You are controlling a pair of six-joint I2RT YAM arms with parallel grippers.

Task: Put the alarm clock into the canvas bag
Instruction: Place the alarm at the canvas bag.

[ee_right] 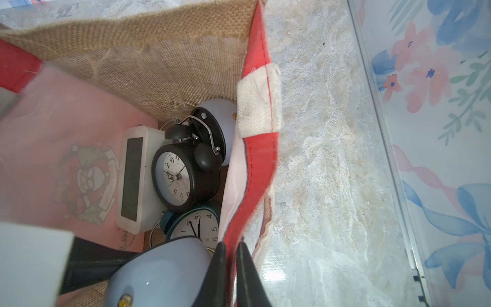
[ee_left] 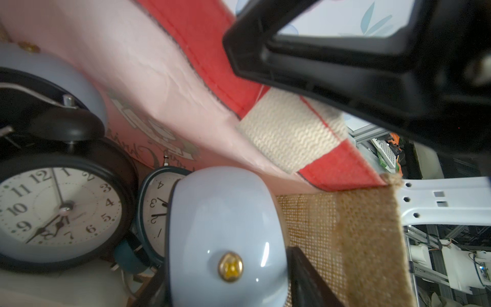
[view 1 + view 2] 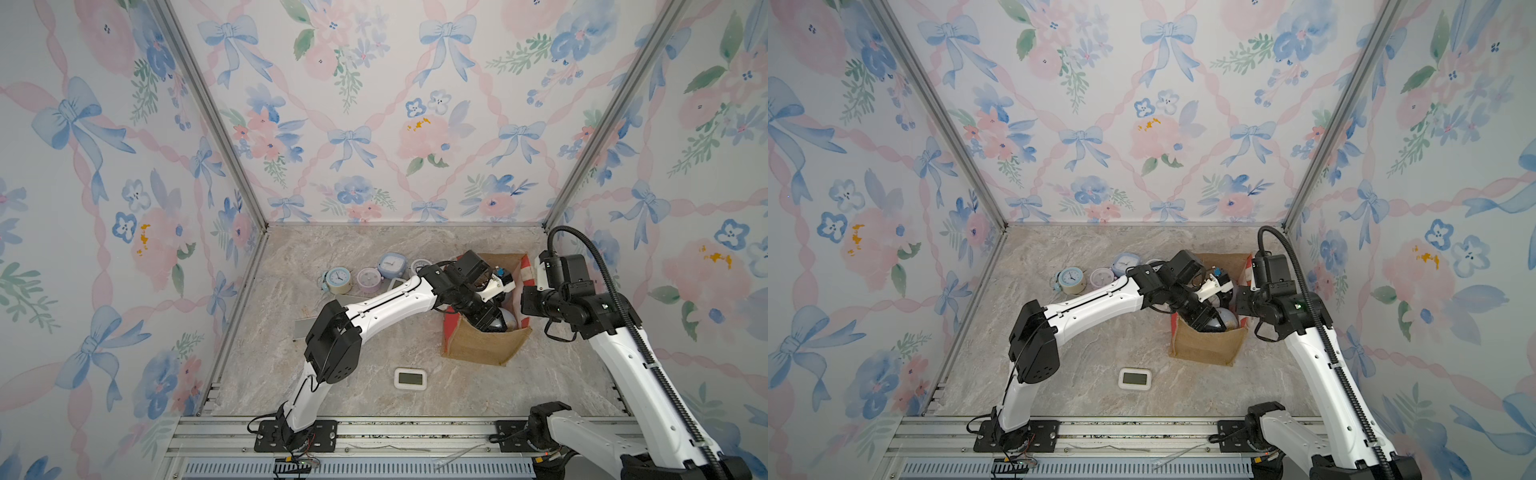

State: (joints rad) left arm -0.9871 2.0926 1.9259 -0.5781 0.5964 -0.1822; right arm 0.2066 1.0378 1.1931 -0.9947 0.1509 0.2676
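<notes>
Alarm clock (image 2: 223, 226), pale blue and dome-backed, hangs gripped in the left pincer (image 2: 225, 268) inside the tan burlap canvas bag (image 3: 482, 349), a black twin-bell clock (image 1: 175, 175) lying deeper; the right pincer (image 1: 231, 265) pinches the bag's red side panel (image 1: 255, 164).

In both top views the left arm (image 3: 390, 303) hid part of the inside of the bag (image 3: 482, 345). The blue clock (image 2: 225, 239) covered half the teal clock (image 2: 154, 204) and ran off the frame.
</notes>
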